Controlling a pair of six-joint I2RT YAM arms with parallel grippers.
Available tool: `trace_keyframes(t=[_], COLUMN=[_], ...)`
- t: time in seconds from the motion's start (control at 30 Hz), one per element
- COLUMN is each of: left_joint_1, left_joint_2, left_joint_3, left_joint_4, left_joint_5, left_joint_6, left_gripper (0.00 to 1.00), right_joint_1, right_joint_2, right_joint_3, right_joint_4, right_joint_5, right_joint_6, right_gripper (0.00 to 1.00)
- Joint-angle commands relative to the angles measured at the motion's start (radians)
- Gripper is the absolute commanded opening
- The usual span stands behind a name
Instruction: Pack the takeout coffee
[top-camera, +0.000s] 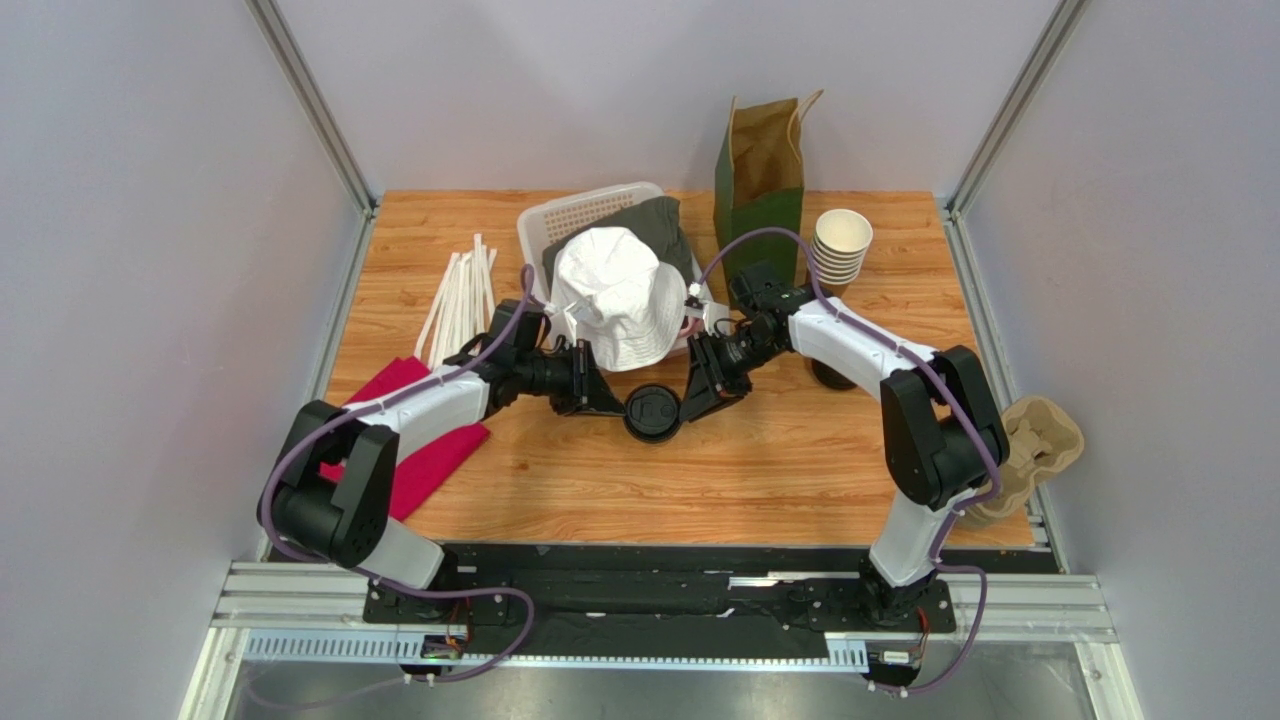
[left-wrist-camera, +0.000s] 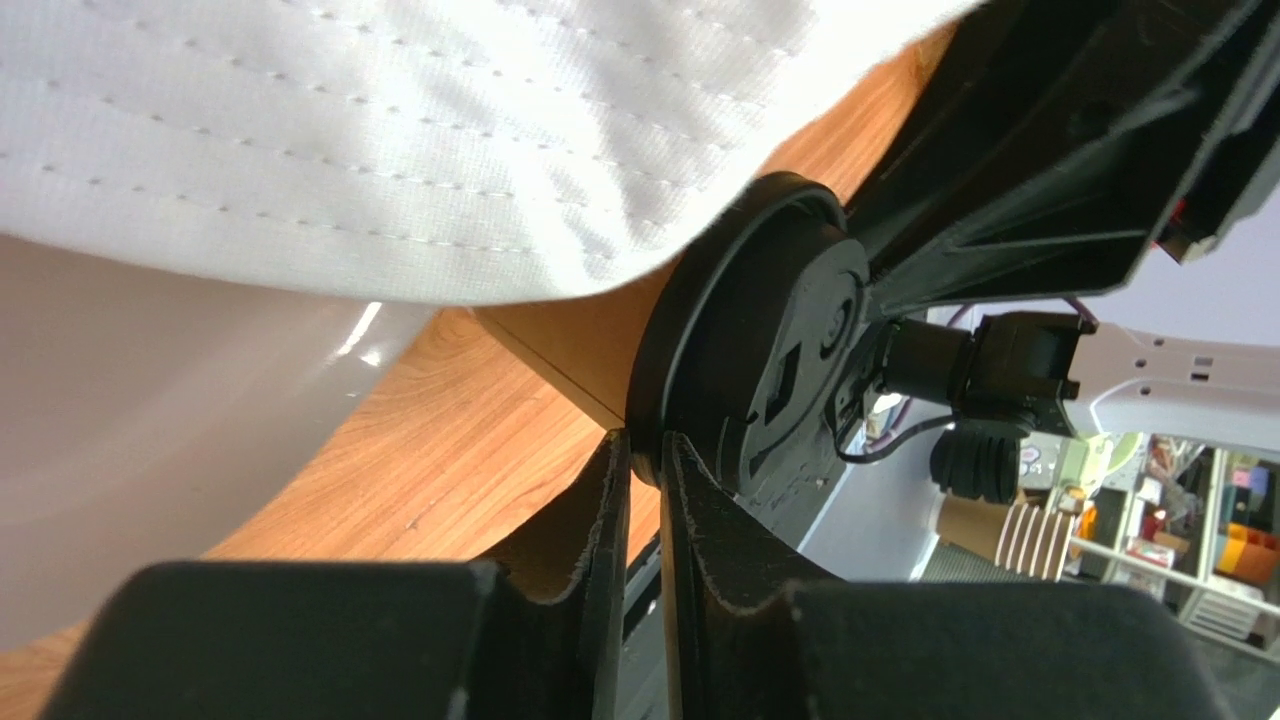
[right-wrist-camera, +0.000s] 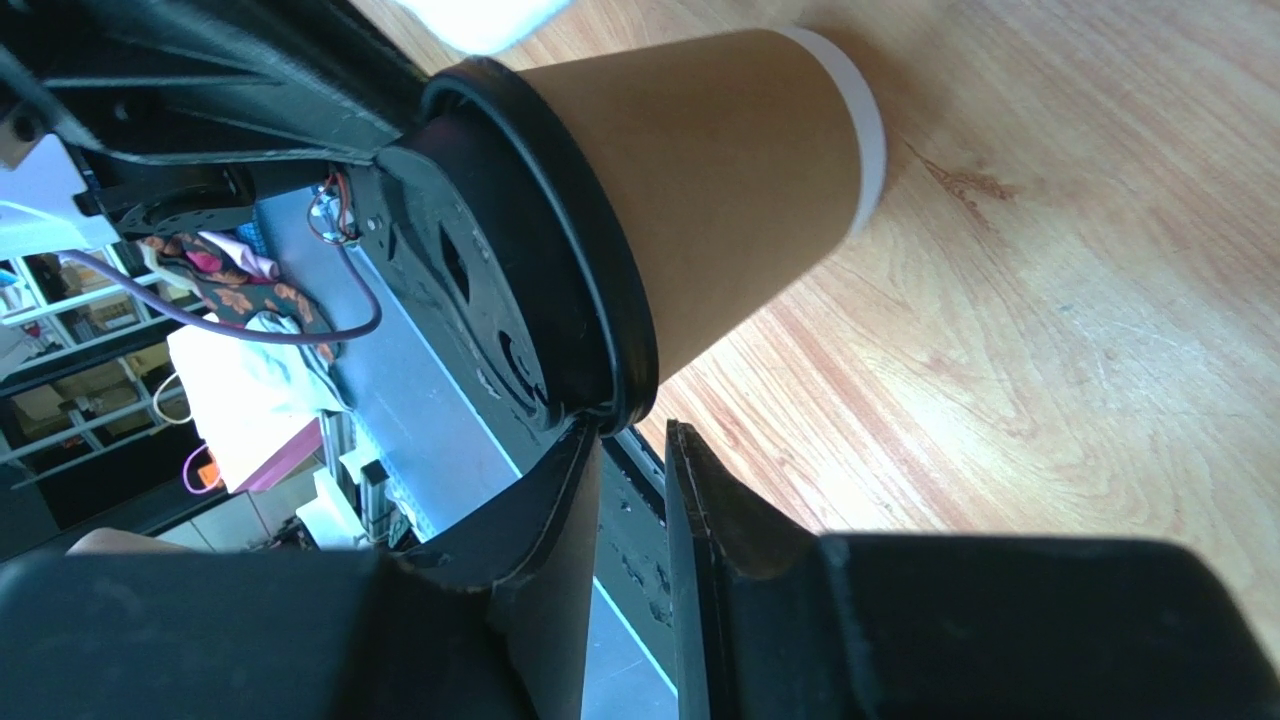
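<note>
Grey walls (top-camera: 150, 225) are enclosing the wooden table (top-camera: 781, 465) we are logging. Both arms are reaching inward and meeting near its middle. A white hat (top-camera: 619, 308) is lying over the front of a white basket (top-camera: 579, 210) at the back. A paper bag (top-camera: 759, 173) is standing upright just right of the basket. A red cloth (top-camera: 428, 458) is lying under the left arm. A cardboard cup carrier (top-camera: 1044, 435) is sitting at the right edge. White straws (top-camera: 458, 293) are lying left of the basket. A stack of lidless cups (top-camera: 842, 243) is standing beside the bag.

We are finding the coffee cup (right-wrist-camera: 721, 180) upright on the table in front of the hat, with its black lid (top-camera: 654, 410) on, between the two grippers.

We are seeing the left gripper (left-wrist-camera: 642, 447) with its jaws drawn close, pinching the lid's rim. The right gripper (right-wrist-camera: 631, 438) is showing a narrow gap with the rim at its mouth. We cannot tell whether it is clamping.
</note>
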Motion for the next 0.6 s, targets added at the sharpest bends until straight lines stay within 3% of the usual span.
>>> trace_keyframes(t=[0.0, 0.57], left_joint_1=[0.006, 0.007], left_joint_2=[0.013, -0.007], left_joint_3=[0.01, 0.028], left_joint_4=[0.01, -0.012], left_joint_5=[0.004, 0.02], left_joint_6=[-0.005, -0.019], left_gripper=[0.17, 0.1], right_joint_1=[-0.011, -0.036], right_joint_2=[-0.019, -0.054], right_joint_3=[0.037, 0.049], right_joint_4=[0.006, -0.021], right_joint_5=[-0.038, -0.086], right_joint_6=[-0.004, -0.021], right_gripper=[0.26, 0.39])
